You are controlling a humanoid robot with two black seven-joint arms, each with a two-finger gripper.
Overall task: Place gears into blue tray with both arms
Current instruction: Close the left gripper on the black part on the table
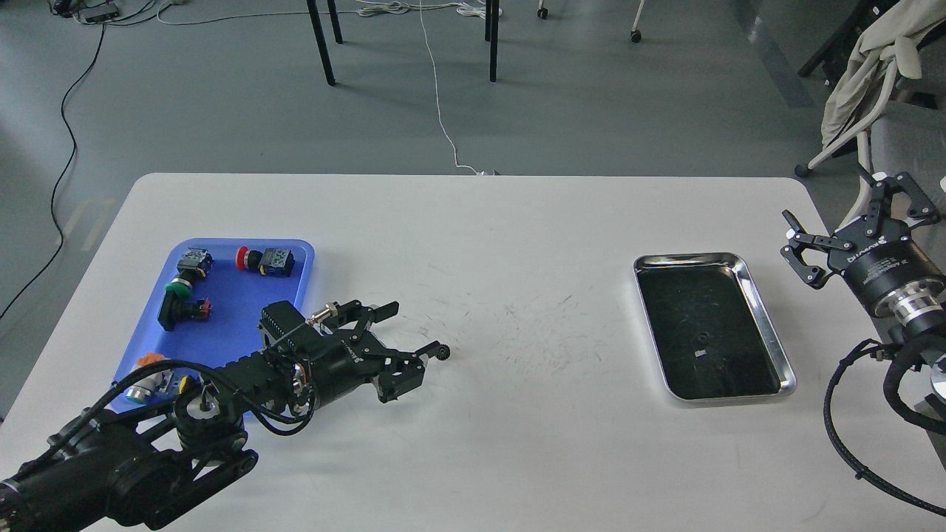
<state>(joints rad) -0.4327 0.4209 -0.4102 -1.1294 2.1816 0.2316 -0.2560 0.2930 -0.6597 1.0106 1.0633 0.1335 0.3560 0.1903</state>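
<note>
It looked like a robotics lab or test room set up in an office-like space. The white bench [473, 295] stood on a plain grey floor [222, 111], its top scuffed with dark marks near the middle. Beyond the bench, loose cables [63, 125] and a white cord [437, 96] trailed across the floor, and black furniture legs [321, 44] stood there. A chair [865, 96] draped with pale cloth stood off the bench's far right corner. On the bench lay a blue tray [295, 255] of push-button switches [266, 260] and a steel tray [768, 347], with black robot arms [111, 465] over it.
</note>
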